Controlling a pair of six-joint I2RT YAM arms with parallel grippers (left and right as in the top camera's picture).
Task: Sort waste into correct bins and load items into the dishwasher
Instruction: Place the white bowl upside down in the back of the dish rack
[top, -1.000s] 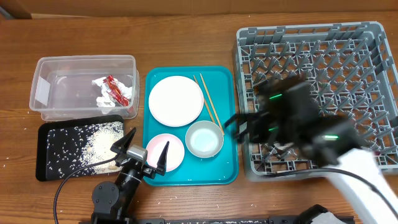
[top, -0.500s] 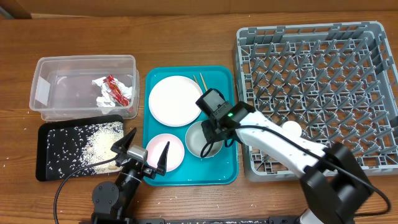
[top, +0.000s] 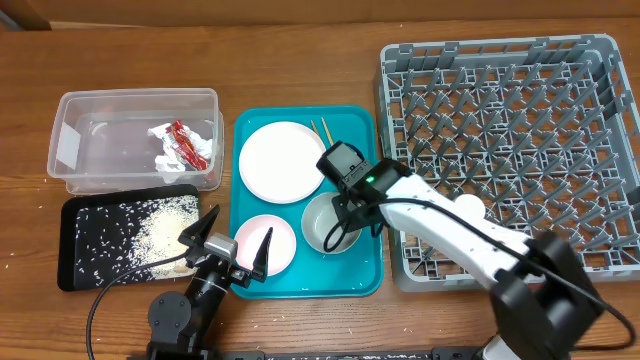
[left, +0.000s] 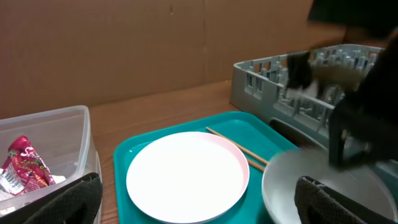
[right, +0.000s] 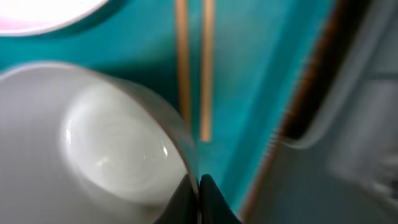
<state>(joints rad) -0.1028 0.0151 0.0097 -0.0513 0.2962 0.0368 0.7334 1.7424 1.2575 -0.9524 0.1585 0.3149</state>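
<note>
Glaze on the pale grey-blue bowl looked smooth and slick; I judged it rigid, fairly light and chippable, best taken by its thin rim. It sat in the teal tray, toward the tray's rack-side edge. The right gripper appeared pinched together on that rim, just beside the chopsticks. The tray lip and the dish rack wall stood close alongside, so a lift would need to clear both. The left gripper hung with fingers apart by the pink plate
</note>
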